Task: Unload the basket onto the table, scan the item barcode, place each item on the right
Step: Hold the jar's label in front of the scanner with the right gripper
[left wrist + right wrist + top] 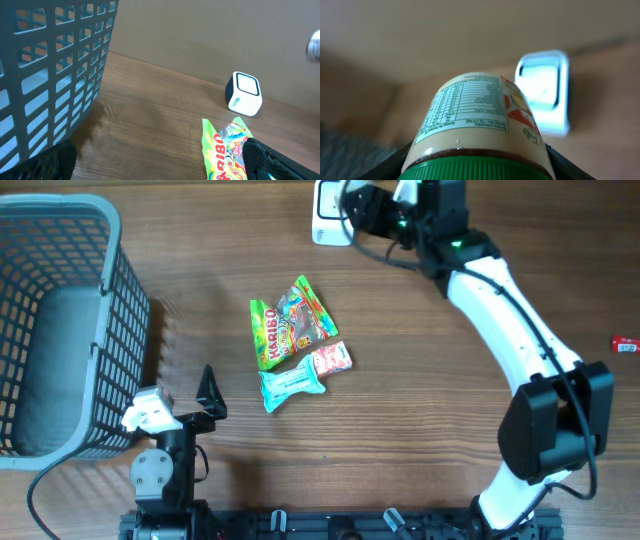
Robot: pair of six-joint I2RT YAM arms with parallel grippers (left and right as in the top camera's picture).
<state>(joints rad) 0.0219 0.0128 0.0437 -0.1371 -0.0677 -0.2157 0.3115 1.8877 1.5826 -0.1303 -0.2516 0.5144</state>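
Green-lidded jar with pale printed label (475, 120) sits pinched in right gripper (372, 210), lid toward the wrist, long axis aimed at white boxy scanner (542, 95) close ahead; left gripper (178, 402) stands spread.

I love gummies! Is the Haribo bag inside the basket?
No, the Haribo bag lies on the table, out beside the basket.

Jar (479, 117) cropped at the lower edge; white scanner (547, 95) behind it blurred, partly hidden
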